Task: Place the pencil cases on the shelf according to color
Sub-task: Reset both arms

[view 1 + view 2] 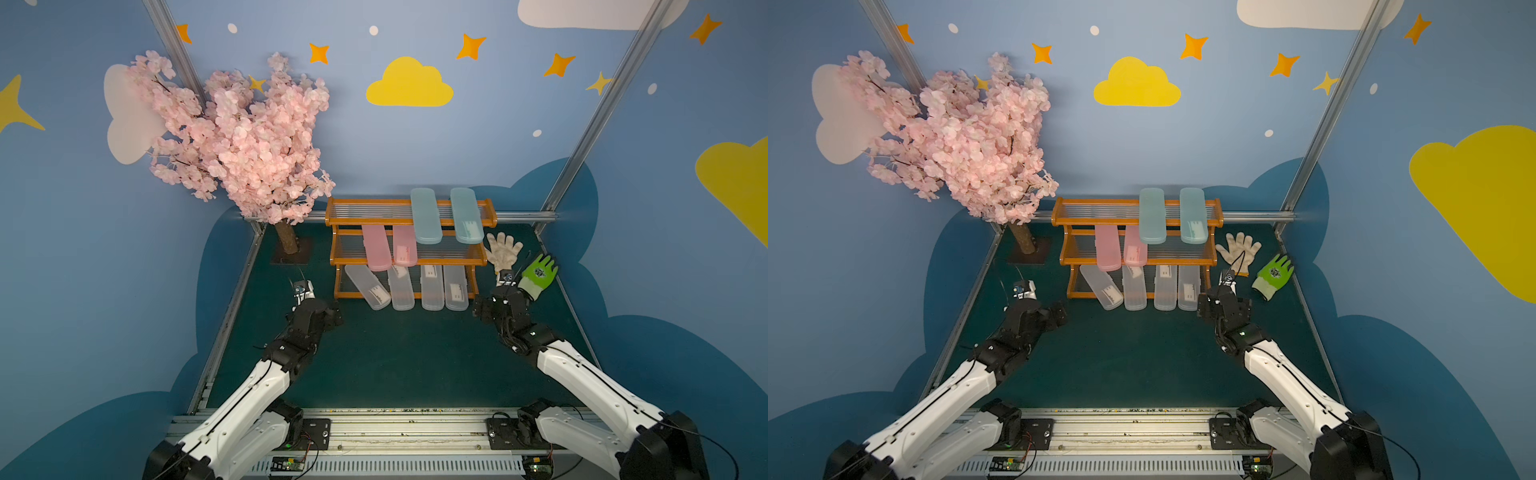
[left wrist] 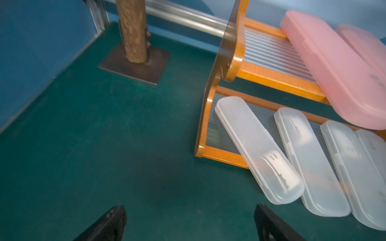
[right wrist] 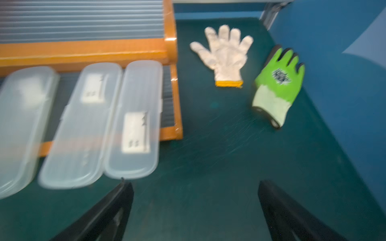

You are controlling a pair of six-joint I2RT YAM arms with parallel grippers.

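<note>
Eight long translucent plastic pencil cases [image 1: 1152,216] sit on the orange-brown three-tier wooden shelf [image 1: 491,216] at centre frame in both top views: two pale blue cases [image 1: 426,216] on top, two pink cases [image 1: 376,247] midway, four clear-whitish cases [image 1: 432,287] lowest. Sorting looks finished. Both the left gripper [image 2: 190,208] and right gripper [image 3: 195,184] hang spread and empty, flanking the shelf. Next move, likely: straighten the skewed leftmost clear case [image 1: 368,286], or retreat.
</note>
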